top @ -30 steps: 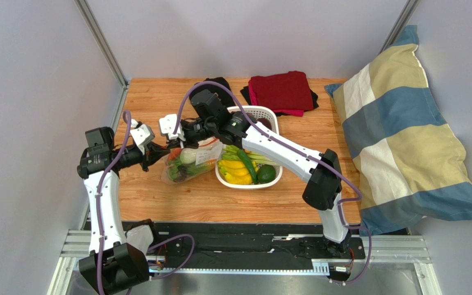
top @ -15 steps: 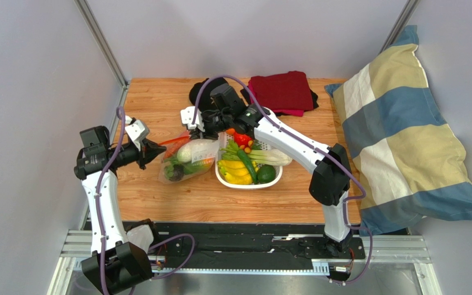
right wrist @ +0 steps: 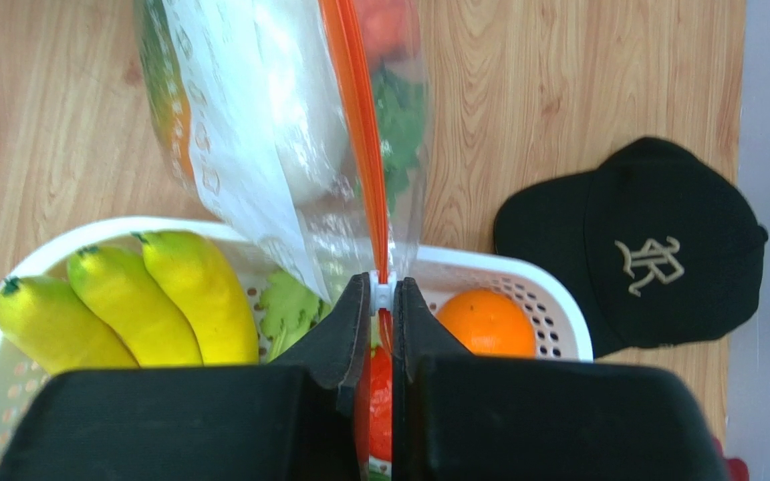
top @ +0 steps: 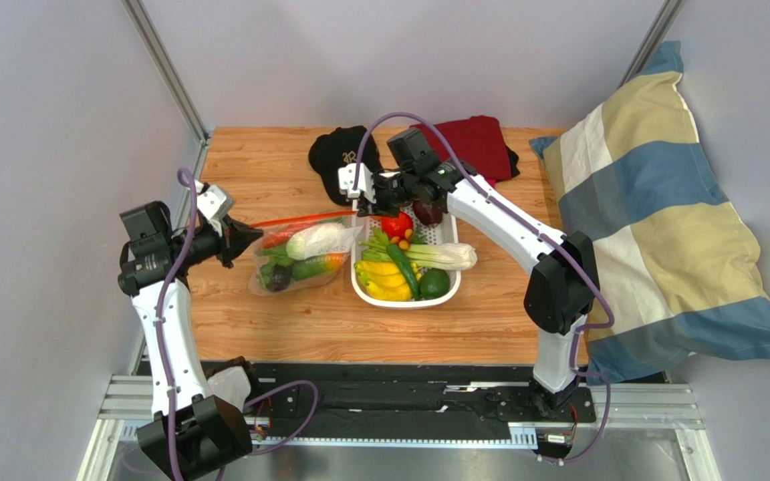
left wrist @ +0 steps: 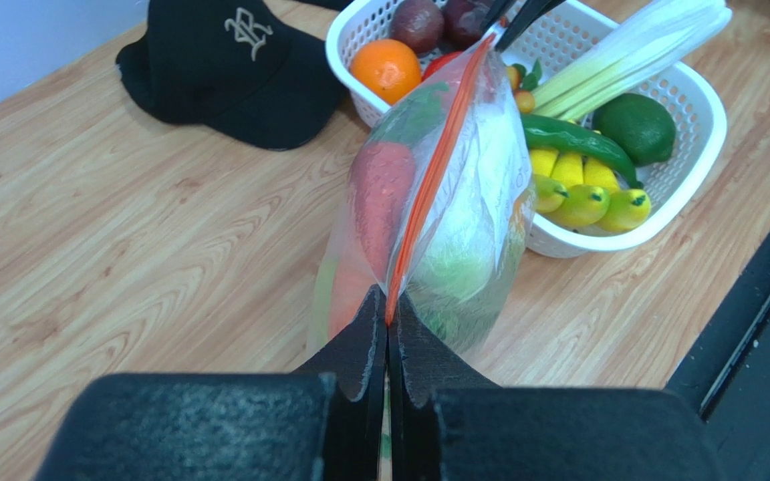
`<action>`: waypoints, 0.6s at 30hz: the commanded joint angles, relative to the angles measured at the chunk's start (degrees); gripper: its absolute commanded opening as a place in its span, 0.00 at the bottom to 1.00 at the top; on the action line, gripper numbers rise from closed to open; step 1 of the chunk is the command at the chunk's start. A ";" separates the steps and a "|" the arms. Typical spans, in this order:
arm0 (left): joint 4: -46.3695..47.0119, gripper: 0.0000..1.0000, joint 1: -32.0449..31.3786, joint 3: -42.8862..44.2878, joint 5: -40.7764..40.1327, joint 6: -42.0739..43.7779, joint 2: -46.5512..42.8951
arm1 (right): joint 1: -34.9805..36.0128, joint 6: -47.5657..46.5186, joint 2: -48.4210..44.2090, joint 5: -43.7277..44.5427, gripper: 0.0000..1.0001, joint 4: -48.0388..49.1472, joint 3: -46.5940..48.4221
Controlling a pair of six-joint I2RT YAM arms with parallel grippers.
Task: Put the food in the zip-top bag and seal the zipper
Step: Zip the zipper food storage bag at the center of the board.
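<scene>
Between the two arms, just left of the white basket (top: 397,300), the clear bag (top: 304,263) hangs over the worktop (top: 258,160) from its red zipper (top: 299,219), which is pulled into a taut line. The left end effector (left wrist: 387,319) is pinched tight on one end of the strip. The right end effector (right wrist: 382,301) is clamped on the pale tab (right wrist: 382,291) at the other end. The film looks thin, slippery and limp, sagging under the food (left wrist: 464,256) inside, so the stiffer strip is probably the soundest place to grip. The basket holds bananas (right wrist: 128,301), an orange (right wrist: 486,323) and greens (top: 439,257).
</scene>
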 commanded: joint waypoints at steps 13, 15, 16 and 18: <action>2.32 0.00 1.71 8.27 -7.37 -3.58 -1.99 | -4.25 0.12 -4.97 1.23 0.00 -5.90 1.04; -5.93 0.00 1.62 9.86 -7.72 1.23 -2.77 | -2.76 0.65 -6.63 -1.05 0.00 -7.13 0.34; -8.92 0.00 1.71 11.34 -7.98 2.57 -3.13 | -2.23 1.00 -8.56 -1.84 0.00 -8.79 -0.11; -16.66 0.00 1.62 12.50 -8.86 5.46 -4.35 | -0.21 1.09 -10.85 -4.22 0.00 -11.43 -1.51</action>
